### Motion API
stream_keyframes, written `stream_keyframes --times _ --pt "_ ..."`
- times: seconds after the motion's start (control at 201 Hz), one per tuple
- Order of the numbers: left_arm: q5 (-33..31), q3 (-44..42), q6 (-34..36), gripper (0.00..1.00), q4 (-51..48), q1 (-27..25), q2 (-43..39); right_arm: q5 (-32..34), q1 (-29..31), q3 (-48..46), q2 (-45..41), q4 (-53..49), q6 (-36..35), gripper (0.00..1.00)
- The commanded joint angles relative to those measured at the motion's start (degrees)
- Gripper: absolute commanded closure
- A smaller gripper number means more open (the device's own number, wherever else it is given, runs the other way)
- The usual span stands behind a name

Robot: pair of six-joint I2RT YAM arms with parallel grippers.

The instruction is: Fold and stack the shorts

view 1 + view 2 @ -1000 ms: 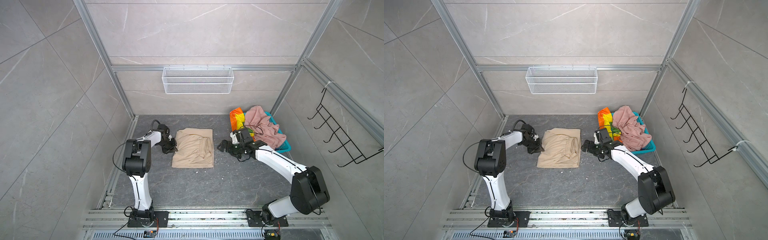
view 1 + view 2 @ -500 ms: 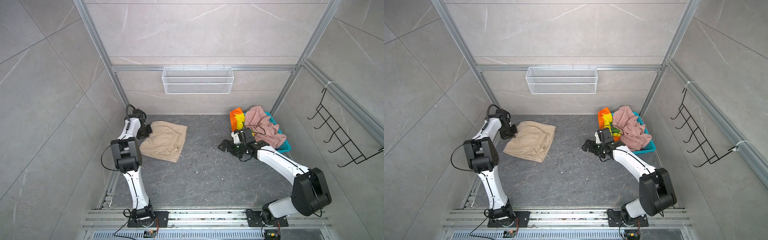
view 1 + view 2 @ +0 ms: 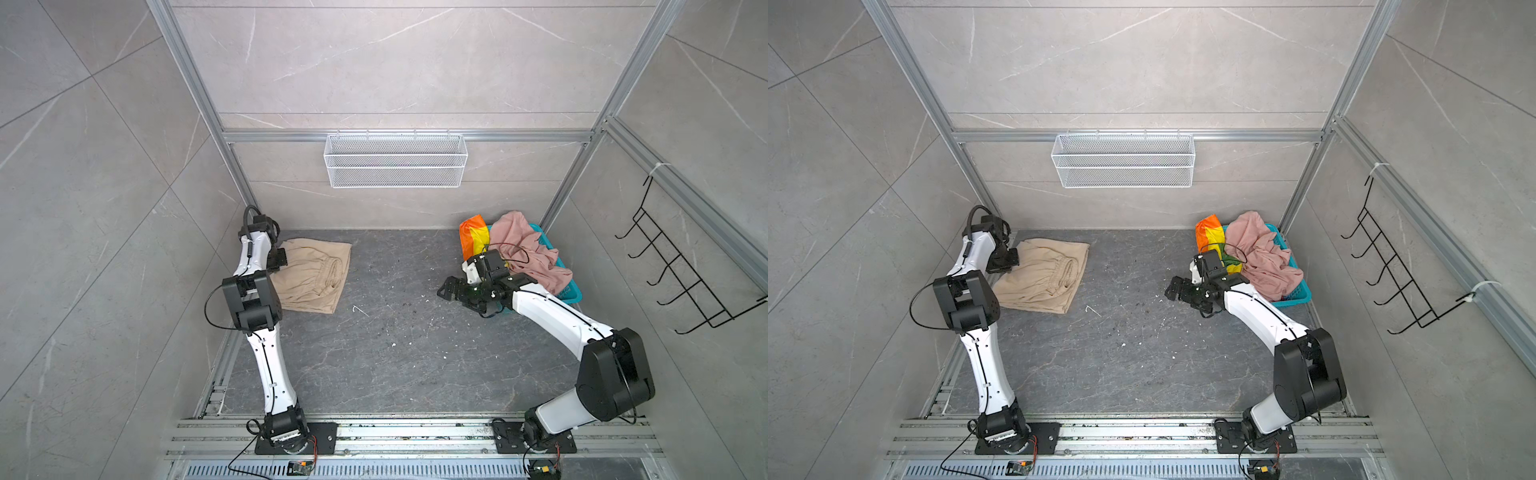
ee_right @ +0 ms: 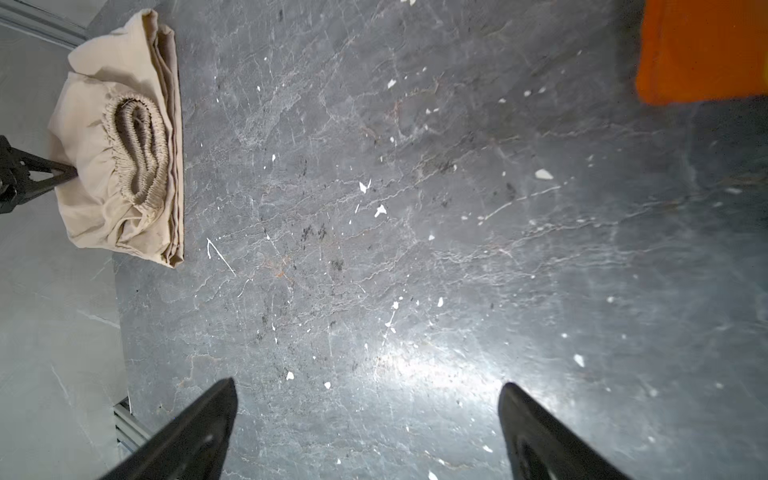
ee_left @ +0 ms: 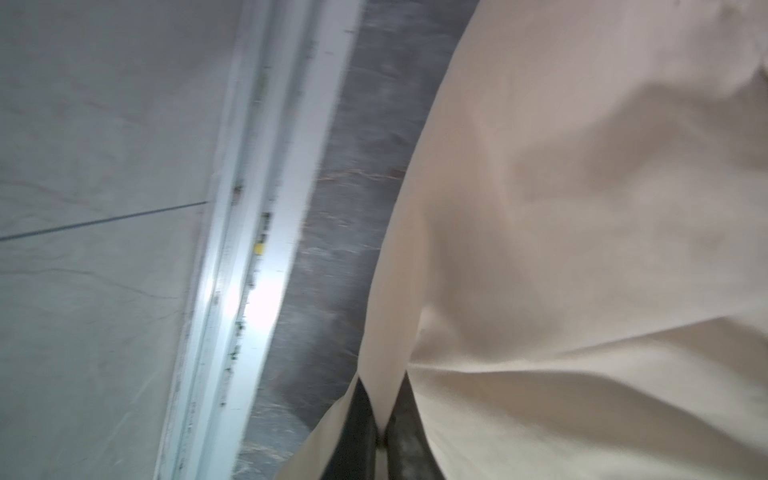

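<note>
The folded beige shorts (image 3: 311, 274) (image 3: 1042, 274) lie on the dark floor at the far left, near the side wall. My left gripper (image 3: 282, 261) (image 3: 1013, 262) is shut on their left edge; the left wrist view shows cloth (image 5: 582, 208) pinched between the closed jaws of that gripper (image 5: 382, 424). My right gripper (image 3: 451, 289) (image 4: 368, 384) hangs open over bare floor, holding nothing. Behind it, the rainbow-striped shorts (image 3: 473, 237) (image 4: 702, 50) and the pink shorts (image 3: 528, 249) are heaped in the teal basket (image 3: 571, 293).
A white wire basket (image 3: 395, 162) hangs on the back wall. A black hook rack (image 3: 681, 274) is on the right wall. An aluminium rail (image 5: 257, 208) runs along the floor's left edge, close beside the beige shorts.
My left gripper has dragged the beige shorts from the middle of the floor to the far left, beside the wall. The right arm has hardly moved and stays open.
</note>
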Motion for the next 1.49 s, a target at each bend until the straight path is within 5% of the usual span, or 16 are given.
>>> stream_keyframes --times 0.0,0.105,0.239,0.289,0.309,0.528,0.737,0.966,1.186,1.31,1.489 --pt "-4.81 2.63 0.75 1.00 -2.04 0.69 1.29 2.07 -2.54 4.74 0.90 -3.72 -2.13 0.01" --pt "-2.50 3.95 1.60 0.99 -2.35 0.67 2.04 2.33 -5.24 7.56 0.85 -5.29 -2.33 0.01" --pt "-2.10 4.85 -0.53 0.52 -3.32 0.70 0.39 2.50 -10.76 11.67 1.14 -7.08 -2.30 0.01" --pt "-1.43 4.55 -1.21 0.06 -3.24 0.61 -1.20 2.50 -13.39 13.29 1.46 -7.66 -2.19 0.00" --pt "-1.16 4.34 -1.44 0.01 -3.24 0.61 -2.00 2.62 -14.24 13.78 1.73 -7.76 -2.16 0.00" --pt "1.82 -3.47 -2.72 0.00 2.52 -5.41 -14.91 6.21 -21.21 21.14 9.27 -8.94 -2.85 0.00" --pt "-11.98 -11.63 7.23 0.01 13.11 -27.65 -23.94 8.66 -27.81 21.32 11.81 -8.03 -2.18 0.01" --pt "-23.47 -6.54 15.34 0.00 18.44 -48.23 -19.19 4.19 -28.15 15.83 12.49 -4.56 -2.08 0.02" --pt "-18.36 -0.85 10.99 0.00 16.13 -55.38 -14.29 2.17 -26.58 11.02 12.56 -2.40 -2.28 0.11" --pt "-13.95 -0.70 7.71 0.00 15.18 -56.43 -14.22 1.52 -26.21 11.27 13.62 -2.10 -2.13 0.28" --pt "-12.87 -2.06 4.67 0.00 12.96 -56.52 -15.32 1.15 -25.77 13.03 13.84 -2.91 -1.97 0.69"
